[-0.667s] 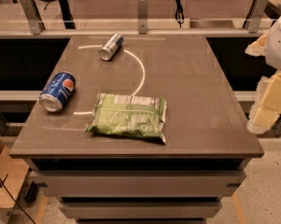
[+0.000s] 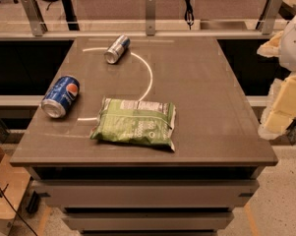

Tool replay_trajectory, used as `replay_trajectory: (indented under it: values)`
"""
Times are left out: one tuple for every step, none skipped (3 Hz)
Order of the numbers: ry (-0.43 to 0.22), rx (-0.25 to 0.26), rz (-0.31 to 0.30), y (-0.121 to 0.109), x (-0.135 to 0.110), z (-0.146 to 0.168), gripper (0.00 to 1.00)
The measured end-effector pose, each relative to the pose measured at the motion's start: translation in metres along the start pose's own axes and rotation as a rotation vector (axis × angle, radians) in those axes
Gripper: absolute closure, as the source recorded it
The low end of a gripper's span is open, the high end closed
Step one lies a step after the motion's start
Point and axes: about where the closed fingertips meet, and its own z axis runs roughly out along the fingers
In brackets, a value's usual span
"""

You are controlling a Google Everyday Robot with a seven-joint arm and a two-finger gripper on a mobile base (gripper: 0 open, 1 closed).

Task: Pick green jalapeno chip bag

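the green jalapeno chip bag (image 2: 135, 123) lies flat on the brown table (image 2: 211, 107), toward the front edge and a little left of centre. nothing rests on it. its long axis runs left to right, the right end dipping slightly toward the front, with the white label strip along the far edge. a blue pepsi can (image 2: 60, 96) lies on its side to the left, apart from the bag. a slim silver-blue can (image 2: 117, 49) lies on its side farther back. a white arc (image 2: 148, 77) curves between them. the gripper (image 2: 281, 111) hangs off the table's right edge, well apart from the bag, touching nothing; it is spread fully open.
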Motion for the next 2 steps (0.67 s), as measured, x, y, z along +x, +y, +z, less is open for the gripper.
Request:
replay_trajectory:
  values:
    - [-0.104,-0.032,-0.038,0.0,-0.029,0.01,0.0]
    - [-0.306,-0.118,-0.078,0.003,-0.091,0.04,0.0]
